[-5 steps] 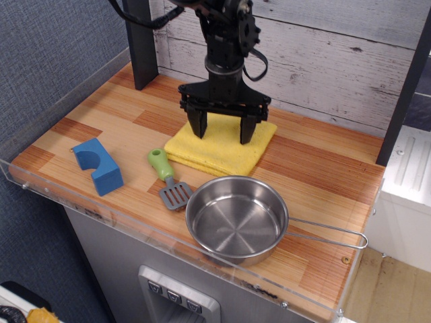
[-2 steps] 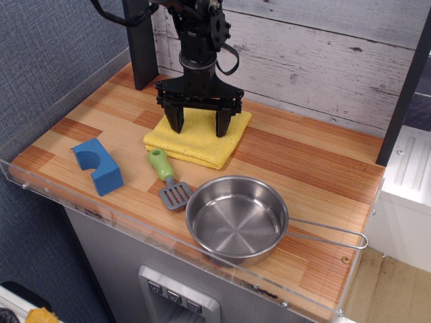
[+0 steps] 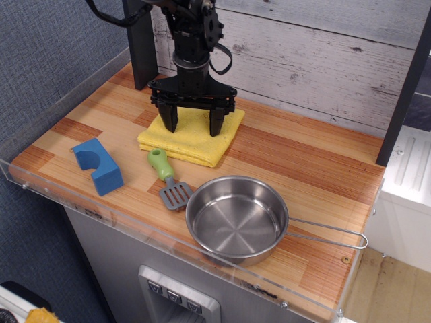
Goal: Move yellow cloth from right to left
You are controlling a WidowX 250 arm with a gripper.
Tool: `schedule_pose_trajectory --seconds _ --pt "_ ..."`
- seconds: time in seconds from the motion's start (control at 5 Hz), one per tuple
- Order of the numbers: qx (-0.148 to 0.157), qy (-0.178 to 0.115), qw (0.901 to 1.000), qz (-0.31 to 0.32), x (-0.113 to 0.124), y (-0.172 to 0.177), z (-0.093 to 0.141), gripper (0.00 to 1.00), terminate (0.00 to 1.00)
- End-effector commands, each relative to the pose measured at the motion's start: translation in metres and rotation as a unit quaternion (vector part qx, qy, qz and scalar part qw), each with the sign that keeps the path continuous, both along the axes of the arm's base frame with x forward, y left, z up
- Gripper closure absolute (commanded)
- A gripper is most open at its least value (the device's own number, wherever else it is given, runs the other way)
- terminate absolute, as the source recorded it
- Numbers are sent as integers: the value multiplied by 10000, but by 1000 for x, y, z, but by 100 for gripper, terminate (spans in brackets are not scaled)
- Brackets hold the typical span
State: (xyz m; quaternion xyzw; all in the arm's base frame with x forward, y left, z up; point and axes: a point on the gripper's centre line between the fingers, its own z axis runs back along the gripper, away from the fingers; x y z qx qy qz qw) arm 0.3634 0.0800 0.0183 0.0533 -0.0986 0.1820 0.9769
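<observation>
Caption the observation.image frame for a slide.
Open hand pressing on the yellow cloth, beside a green-handled spatula and steel pan.

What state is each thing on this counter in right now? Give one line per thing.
Hand: fingers spread wide, tips down on the cloth.
Yellow cloth: folded, flat under the hand.
Steel pan: upright, empty, handle pointing right.
Spatula: lying flat, green handle toward the cloth.
Blue block: resting with its notch facing left, apart from everything else.
</observation>
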Motion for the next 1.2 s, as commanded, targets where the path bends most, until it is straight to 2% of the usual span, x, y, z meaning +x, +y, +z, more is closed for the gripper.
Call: schedule_pose_trajectory --seconds 0.0,0.2,0.4,1.0 --pt "13 -289 9996 29 1 6 19 0 0" --pt "12 -315 9995 17 1 4 22 0 0" --pt "-137 -494 9987 -28 4 -2 32 0 0" --pt "-113 -1262 9919 -135 0 -15 87 0 0"
